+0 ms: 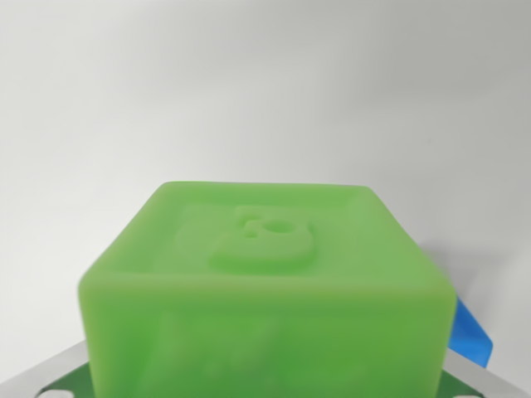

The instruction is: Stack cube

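A green cube (265, 282) with a raised emblem on its top face fills the lower half of the wrist view, very close to the camera. My gripper (267, 388) is shut on it. Only slivers of the grey fingers (55, 373) show, at the cube's lower left and lower right corners. A blue object (470, 333), mostly hidden, peeks out from behind the cube's right edge, lower down. I cannot tell whether the cube touches it.
A plain white surface (265, 91) spreads across the whole upper half of the view. Small dark green patches (60, 390) show beside the fingers at the bottom edge.
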Robot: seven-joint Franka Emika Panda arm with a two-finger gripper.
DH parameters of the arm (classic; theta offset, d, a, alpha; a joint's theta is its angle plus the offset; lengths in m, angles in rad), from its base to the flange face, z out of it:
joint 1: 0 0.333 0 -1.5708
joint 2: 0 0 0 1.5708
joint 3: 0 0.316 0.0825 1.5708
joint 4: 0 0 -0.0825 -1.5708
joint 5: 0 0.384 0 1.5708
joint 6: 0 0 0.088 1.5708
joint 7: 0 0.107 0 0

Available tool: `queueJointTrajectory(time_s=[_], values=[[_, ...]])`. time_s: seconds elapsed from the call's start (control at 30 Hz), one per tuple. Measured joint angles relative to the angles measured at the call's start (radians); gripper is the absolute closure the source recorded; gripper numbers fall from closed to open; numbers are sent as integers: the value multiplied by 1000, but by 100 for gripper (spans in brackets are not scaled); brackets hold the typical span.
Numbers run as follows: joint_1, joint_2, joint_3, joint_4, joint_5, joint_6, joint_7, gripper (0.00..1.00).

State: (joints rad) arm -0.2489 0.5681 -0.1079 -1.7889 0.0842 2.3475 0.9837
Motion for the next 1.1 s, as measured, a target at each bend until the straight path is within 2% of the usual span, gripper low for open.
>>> queueJointTrajectory(time_s=[1.1], values=[[-9, -148, -36, -235, 3, 88, 36, 100]])
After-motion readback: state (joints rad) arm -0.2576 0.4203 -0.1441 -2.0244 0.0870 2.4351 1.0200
